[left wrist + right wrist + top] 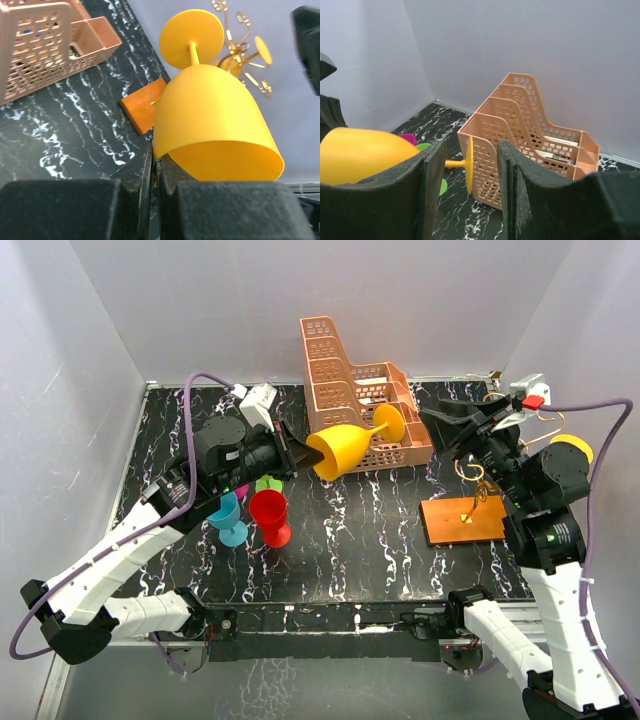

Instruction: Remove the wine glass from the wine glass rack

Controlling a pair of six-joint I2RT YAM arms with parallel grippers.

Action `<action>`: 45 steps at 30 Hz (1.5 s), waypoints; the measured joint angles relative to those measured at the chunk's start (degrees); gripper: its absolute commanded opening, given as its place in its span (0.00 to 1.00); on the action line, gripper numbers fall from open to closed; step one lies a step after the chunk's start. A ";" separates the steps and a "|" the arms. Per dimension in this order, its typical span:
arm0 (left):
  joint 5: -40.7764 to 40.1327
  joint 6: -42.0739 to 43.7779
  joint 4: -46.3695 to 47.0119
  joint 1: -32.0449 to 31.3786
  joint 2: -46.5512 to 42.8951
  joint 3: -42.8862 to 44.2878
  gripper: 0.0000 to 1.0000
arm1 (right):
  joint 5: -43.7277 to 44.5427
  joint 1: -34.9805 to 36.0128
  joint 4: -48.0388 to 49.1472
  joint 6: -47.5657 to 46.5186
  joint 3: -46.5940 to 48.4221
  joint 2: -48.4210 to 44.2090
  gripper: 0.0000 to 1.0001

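Observation:
A yellow wine glass hangs in the air on its side, its foot pointing at the peach basket. My left gripper is shut on the glass's rim, one finger inside the bowl and one outside. The wine glass rack stands at the right on an orange-brown base, with gold wire hooks above it. A second yellow glass hangs among the hooks. My right gripper is open beyond the glass's foot, with nothing between its fingers.
A peach lattice basket stands at the back centre, just behind the held glass. A red cup and a blue cup stand at the left below the left arm, with green and magenta pieces beside them. White walls enclose the table.

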 measured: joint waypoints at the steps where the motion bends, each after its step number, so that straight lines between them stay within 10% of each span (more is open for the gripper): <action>1: -0.22 0.42 -0.83 0.00 0.00 0.13 0.00 | 0.61 0.00 0.00 -0.48 0.00 -0.26 0.52; 21: -7.93 15.26 -39.47 0.00 25.51 21.33 0.00 | 6.45 0.00 0.04 -4.15 0.04 -2.45 0.58; 45: -8.00 22.97 -53.05 0.02 36.20 25.33 0.00 | 6.64 0.00 -0.04 -6.82 -2.08 -3.82 0.59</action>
